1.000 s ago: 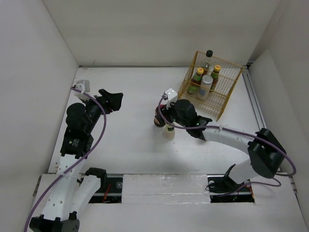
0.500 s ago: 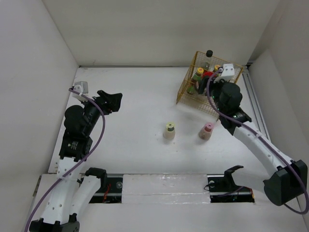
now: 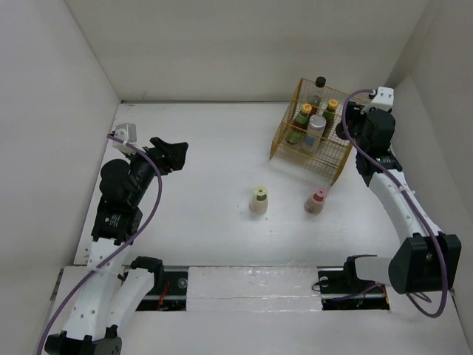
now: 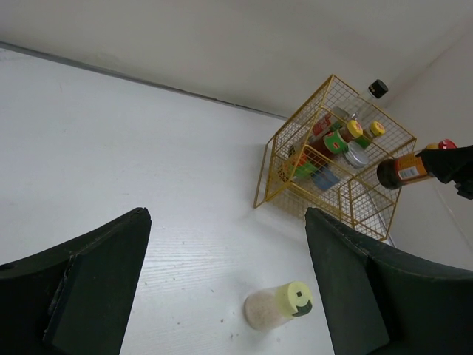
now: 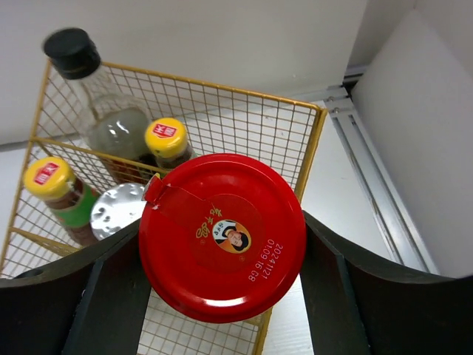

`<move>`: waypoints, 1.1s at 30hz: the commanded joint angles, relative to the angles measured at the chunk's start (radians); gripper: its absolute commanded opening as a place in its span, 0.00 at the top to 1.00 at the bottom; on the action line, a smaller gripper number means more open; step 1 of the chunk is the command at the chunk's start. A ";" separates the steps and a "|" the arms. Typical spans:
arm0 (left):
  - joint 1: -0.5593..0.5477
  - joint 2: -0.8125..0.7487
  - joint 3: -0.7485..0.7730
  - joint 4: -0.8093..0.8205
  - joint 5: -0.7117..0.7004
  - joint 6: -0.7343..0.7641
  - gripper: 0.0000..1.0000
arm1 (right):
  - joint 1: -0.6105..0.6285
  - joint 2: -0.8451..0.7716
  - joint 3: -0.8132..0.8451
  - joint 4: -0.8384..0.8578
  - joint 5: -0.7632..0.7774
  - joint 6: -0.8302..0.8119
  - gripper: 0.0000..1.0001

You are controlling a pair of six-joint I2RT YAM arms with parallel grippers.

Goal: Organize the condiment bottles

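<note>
Red lid up, the red-lidded jar (image 5: pixel 222 237) is clamped in my right gripper (image 5: pixel 222 275), in the air over the edge of the yellow wire basket (image 5: pixel 318 115). The basket holds the black-capped bottle (image 5: pixel 72 52), two yellow-capped bottles (image 5: pixel 166 137) and the silver-topped shaker (image 5: pixel 122 211). My left gripper (image 4: pixel 225 222) gapes wide around nothing, with the green-topped shaker (image 3: pixel 259 200) and pink-topped shaker (image 3: pixel 317 200) standing apart on the table (image 3: pixel 207 148).

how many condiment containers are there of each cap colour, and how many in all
yellow-capped bottles: 2
black-capped bottle: 1
silver-topped shaker: 1
red-lidded jar: 1
green-topped shaker: 1
pink-topped shaker: 1
total: 7
</note>
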 commanded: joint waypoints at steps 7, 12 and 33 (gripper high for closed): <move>-0.004 -0.002 0.001 0.051 0.004 0.012 0.19 | -0.014 0.082 0.094 0.192 -0.040 0.004 0.53; -0.004 -0.002 0.001 0.051 0.004 0.012 0.19 | -0.014 0.136 0.085 0.192 -0.091 0.014 0.53; -0.004 0.007 0.001 0.051 0.013 0.012 0.19 | -0.023 0.306 0.065 0.162 -0.079 0.077 0.23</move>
